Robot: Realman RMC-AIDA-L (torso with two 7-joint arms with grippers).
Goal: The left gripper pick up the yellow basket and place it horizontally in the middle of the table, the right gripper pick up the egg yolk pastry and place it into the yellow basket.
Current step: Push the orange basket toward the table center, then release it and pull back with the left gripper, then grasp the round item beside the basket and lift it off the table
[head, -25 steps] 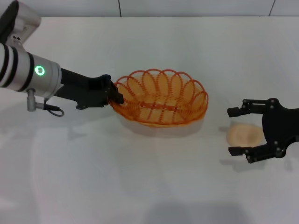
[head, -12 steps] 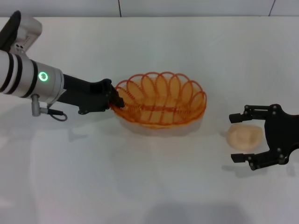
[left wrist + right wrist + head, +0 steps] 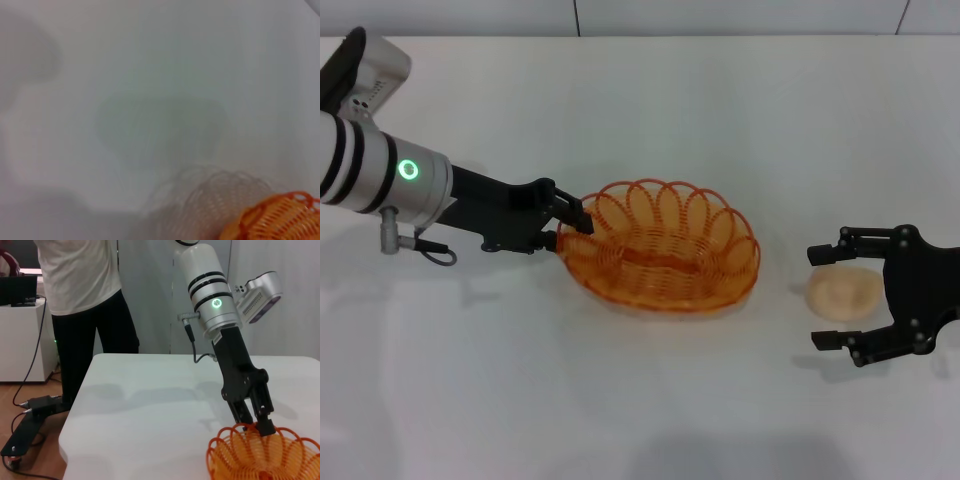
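Note:
The yellow basket point(image 3: 660, 260) rests flat on the white table point(image 3: 640, 400) near its middle, long side across. It also shows in the left wrist view point(image 3: 275, 220) and the right wrist view point(image 3: 265, 455). My left gripper point(image 3: 570, 232) is at the basket's left end, fingers slightly apart about the rim, as the right wrist view point(image 3: 255, 422) also shows. The egg yolk pastry point(image 3: 843, 292) lies on the table to the right of the basket. My right gripper point(image 3: 817, 296) is open, its fingers well above the pastry, not closed on it.
The table's far edge point(image 3: 640, 36) runs along the back wall. In the right wrist view a person point(image 3: 85, 315) stands beyond the table's end, with cables and gear point(image 3: 35, 410) on the floor.
The basket has come down from a lifted, tilted hold and now sits flat, slightly nearer. The left gripper's fingers have parted at the rim. The right gripper stays above the pastry.

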